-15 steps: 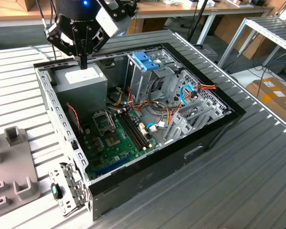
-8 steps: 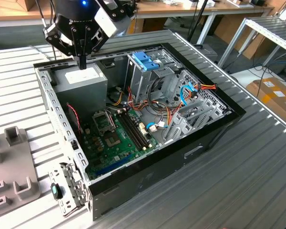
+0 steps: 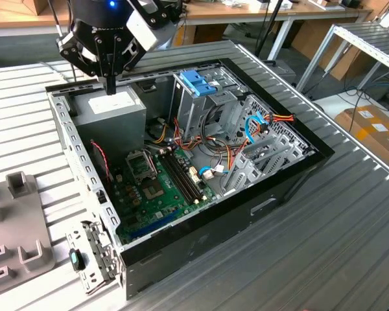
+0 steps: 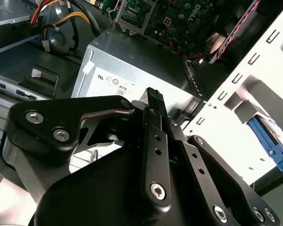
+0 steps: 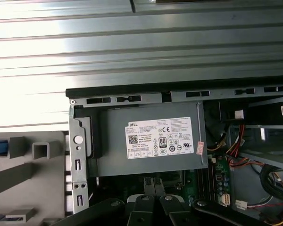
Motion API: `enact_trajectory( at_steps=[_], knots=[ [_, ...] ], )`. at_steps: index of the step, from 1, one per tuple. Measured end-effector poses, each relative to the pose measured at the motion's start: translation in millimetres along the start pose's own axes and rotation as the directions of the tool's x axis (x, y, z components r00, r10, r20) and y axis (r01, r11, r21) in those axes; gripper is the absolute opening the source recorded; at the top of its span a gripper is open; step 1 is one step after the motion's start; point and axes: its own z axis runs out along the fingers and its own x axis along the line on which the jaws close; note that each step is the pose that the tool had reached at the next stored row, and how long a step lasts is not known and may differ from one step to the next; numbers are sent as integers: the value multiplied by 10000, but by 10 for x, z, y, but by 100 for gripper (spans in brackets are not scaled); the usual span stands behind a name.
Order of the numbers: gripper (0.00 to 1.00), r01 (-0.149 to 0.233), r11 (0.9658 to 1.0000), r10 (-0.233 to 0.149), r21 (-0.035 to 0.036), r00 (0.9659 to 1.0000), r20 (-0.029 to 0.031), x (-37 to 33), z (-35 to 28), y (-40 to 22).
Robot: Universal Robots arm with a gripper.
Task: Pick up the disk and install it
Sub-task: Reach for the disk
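Slatted table (image 3: 350, 227); fingers (image 3: 109, 81) over part-hidden box (image 3: 117, 116)

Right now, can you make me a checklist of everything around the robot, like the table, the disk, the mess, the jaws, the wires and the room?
surface: ridged metal table, with the open computer case lying on it.
job's things: disk, I cannot tell where it is; the drive cage has a blue plastic piece on top.
clutter: grey holder beside the case, at the exterior view's left.
grippers: gripper above the grey box with a white label, jaws shut, holding nothing.
cables: red, orange, yellow and blue wires inside the case.
surroundings: desks and a cardboard box behind.
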Motion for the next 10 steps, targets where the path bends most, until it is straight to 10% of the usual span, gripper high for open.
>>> enact_trajectory(
  at_steps=[10],
  knots=[
    [11, 0, 10000, 0, 0, 10000, 0, 87, -2, -6]
  ],
)
